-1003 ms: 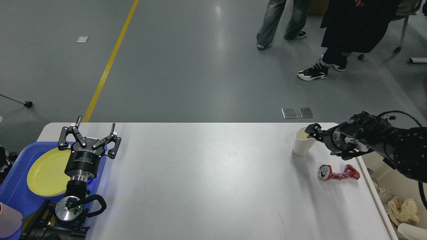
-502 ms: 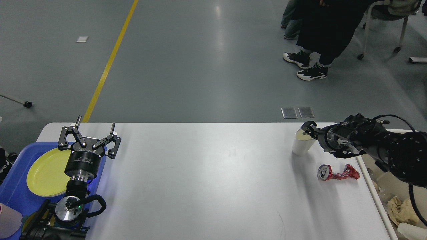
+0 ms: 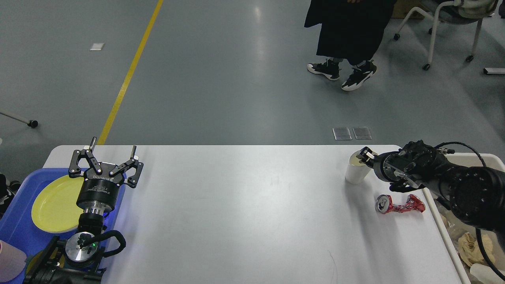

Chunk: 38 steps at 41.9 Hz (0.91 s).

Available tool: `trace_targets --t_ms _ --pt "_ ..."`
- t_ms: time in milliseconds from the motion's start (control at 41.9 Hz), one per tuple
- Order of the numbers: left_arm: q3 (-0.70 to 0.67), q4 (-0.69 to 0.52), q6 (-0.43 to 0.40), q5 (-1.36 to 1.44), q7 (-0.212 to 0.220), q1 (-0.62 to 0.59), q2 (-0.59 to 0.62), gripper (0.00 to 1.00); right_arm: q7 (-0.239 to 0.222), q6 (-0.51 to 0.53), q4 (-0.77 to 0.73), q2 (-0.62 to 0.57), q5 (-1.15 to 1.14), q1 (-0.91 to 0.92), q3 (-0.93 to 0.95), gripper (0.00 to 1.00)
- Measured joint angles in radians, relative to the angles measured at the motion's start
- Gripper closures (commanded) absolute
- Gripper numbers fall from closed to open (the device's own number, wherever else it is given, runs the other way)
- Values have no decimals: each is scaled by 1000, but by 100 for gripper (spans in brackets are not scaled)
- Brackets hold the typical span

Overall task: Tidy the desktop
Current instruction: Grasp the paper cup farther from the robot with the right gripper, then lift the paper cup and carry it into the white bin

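Two grippers work over the white desktop (image 3: 244, 213): the left gripper (image 3: 105, 159) hangs spread wide above its left side, while the right gripper (image 3: 365, 155), closure unclear, has edged nearer the paper cup (image 3: 357, 172) far right.

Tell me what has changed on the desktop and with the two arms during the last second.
The right gripper shifted slightly down and left at the rim of the white paper cup; whether it grips the cup cannot be told. The cup, the crushed red can and the open left gripper over the blue tray stayed put on the desktop.
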Motion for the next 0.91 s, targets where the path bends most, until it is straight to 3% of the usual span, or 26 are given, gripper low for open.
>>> trace_targets --t_ms 24,96,693,908 --pt "0 0 0 0 0 0 0 4 0 0 0 0 0 -1 0 86" --pt "0 0 0 0 0 0 0 4 -1 -1 1 0 -1 -2 0 100" --pt "0 0 0 0 0 0 0 4 -47 -6 89 -24 4 47 32 100" --pt "0 0 0 0 0 0 0 4 -48 9 306 -125 0 222 5 100"
